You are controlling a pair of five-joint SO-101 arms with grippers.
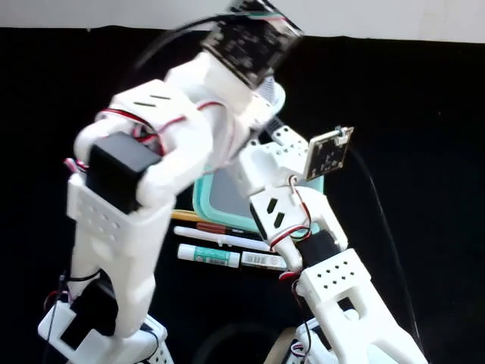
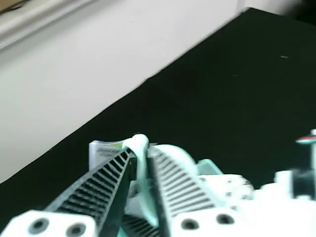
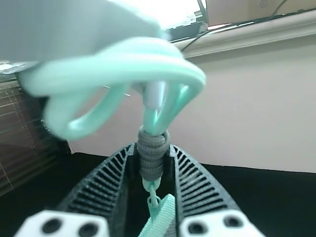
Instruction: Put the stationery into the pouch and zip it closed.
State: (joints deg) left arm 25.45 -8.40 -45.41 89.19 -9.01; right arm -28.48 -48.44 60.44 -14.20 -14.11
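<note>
The pouch (image 1: 218,199), mint-rimmed with a grey panel, is held up between the two arms above the black table. My left gripper (image 2: 140,154) is opening around a pale mint edge of the pouch (image 2: 140,143). My right gripper (image 3: 153,157) is shut on the zipper pull (image 3: 152,154), a grey-wrapped tab with a mint chain, under a mint cord loop. Several pens and markers lie on the table below the pouch: a yellow pencil (image 1: 184,216), a thin white pen (image 1: 227,240) and a white marker with a green label (image 1: 208,255).
The left arm's large white body (image 1: 144,189) rises at the front left and the right arm (image 1: 333,280) at the front right, hiding much of the table. A pale wall (image 2: 74,64) borders the black table's far edge.
</note>
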